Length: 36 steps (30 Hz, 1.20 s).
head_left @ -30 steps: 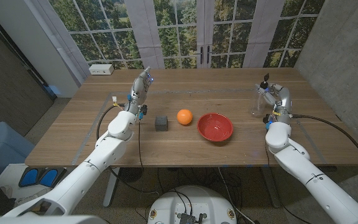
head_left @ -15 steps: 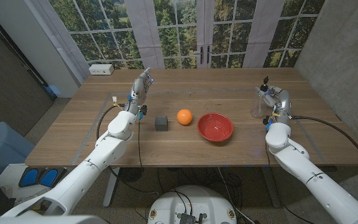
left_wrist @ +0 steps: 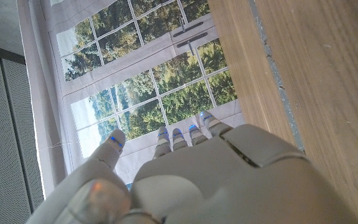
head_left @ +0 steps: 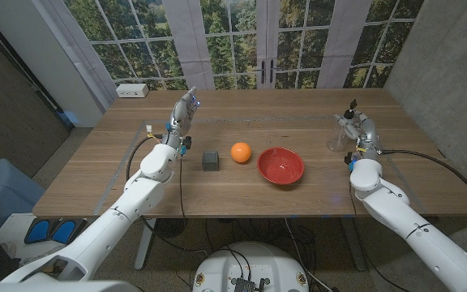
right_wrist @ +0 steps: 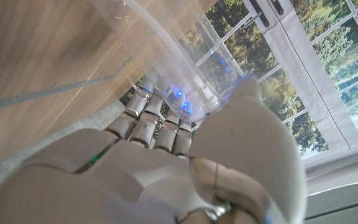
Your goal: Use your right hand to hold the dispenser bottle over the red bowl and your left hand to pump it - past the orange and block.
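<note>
I am loosening my right hand fingers around the clear dispenser bottle at the tabletop's three o'clock edge. My left hand is hovering with fingers spread, holding nothing, at ten o'clock. The red bowl, orange and block are sitting mid-tabletop.

Three things stand in a row across the middle of the table: a small dark block, an orange just beside it, and a red bowl just beside the orange, with narrow gaps between them. Bare wood lies between the bowl and the clear dispenser bottle at the right hand. Open tabletop lies behind the row, toward the windows, and along the near edge. A white box sits at the far left corner, well apart from the left hand.
</note>
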{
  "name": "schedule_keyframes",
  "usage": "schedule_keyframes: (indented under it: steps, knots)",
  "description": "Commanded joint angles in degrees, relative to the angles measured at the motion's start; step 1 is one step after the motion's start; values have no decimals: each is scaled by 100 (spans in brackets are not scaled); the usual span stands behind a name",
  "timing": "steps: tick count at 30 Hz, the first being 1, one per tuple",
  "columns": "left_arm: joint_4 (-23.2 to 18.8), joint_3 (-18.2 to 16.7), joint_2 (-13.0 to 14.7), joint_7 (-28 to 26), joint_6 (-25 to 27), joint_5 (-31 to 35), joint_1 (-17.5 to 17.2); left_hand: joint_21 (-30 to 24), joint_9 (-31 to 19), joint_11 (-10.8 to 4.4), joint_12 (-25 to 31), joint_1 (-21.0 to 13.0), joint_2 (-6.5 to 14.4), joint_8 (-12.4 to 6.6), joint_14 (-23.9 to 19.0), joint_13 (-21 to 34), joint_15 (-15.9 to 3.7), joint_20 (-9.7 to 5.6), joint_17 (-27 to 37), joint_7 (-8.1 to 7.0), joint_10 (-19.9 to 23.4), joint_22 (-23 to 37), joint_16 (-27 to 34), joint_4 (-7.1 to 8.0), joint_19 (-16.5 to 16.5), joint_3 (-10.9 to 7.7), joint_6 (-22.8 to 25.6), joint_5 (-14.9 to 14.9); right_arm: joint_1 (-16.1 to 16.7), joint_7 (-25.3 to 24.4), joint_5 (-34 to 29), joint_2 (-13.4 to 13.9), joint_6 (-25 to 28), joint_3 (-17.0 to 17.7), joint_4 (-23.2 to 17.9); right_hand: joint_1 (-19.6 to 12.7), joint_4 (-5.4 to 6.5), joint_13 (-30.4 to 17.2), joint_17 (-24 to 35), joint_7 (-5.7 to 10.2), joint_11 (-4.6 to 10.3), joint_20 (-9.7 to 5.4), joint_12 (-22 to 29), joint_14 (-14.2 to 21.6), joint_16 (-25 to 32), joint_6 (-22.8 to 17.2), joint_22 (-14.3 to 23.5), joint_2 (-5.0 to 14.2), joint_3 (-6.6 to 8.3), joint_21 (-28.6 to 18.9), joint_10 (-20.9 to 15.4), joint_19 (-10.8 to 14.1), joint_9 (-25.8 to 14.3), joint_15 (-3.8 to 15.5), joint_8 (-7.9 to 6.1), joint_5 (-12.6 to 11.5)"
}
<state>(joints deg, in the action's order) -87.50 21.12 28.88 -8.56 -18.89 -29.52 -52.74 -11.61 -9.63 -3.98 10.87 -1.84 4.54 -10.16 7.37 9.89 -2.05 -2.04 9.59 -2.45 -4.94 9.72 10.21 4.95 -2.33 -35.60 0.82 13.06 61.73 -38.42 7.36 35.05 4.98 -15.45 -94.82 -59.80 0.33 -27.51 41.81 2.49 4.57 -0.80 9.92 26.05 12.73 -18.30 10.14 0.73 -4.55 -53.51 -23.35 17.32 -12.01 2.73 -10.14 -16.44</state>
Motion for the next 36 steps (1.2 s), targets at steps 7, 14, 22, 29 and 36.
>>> schedule_keyframes:
  steps: [7,14,22,29,36]
  knots:
    - [35,35,-22,11,16,11,51,25,-3,11,-16,-7,415,-1,49,0,-177,36,19,-14,-37,24,-10,10,5,-21,0,-16,161,1353,1151,337,-981,307,178,1147,383,301,-336,-299,-260,453,48,-1535,-191,1306,-18,-311,-622,847,1486,-1034,46,15,-69,-310]
    - [60,49,-40,-5,18,29,73,29,-3,15,-17,-8,411,0,53,0,-179,34,19,-21,-40,24,-11,10,2,-26,-2,-17,135,1899,1552,327,-1615,359,501,1557,571,409,-464,-200,-290,616,90,-1766,-171,1128,-30,-321,-795,1085,1546,-1249,57,-133,-157,-345]
    - [66,37,-36,-22,29,20,71,33,-3,7,-20,-10,400,2,63,0,-181,35,17,-27,-52,24,-14,7,-3,-30,-6,-18,124,2729,2446,-51,-2808,563,1045,1997,765,520,-590,-76,-367,621,169,-1747,-112,801,-36,-285,-945,1233,1349,-1248,70,-185,-245,-362]
    - [114,18,-38,26,-1,-36,68,35,-3,4,-18,-12,394,3,64,0,-183,39,16,-34,-50,24,-14,4,-3,-34,-9,-20,128,3248,3093,-203,-3144,707,1214,2332,870,622,-700,54,-418,586,203,-1705,-86,541,-39,-239,-1047,1336,1179,-1207,84,-167,-292,-374]
    - [139,-16,-12,51,-35,-71,40,38,-3,2,-22,-14,389,3,69,-1,-186,37,15,-37,-63,24,-15,0,-6,-39,-13,-21,156,3527,3481,-270,-3243,794,1224,2519,911,687,-768,38,-418,580,236,-1637,-57,396,-38,-169,-1083,1394,1026,-1170,93,-148,-310,-386]
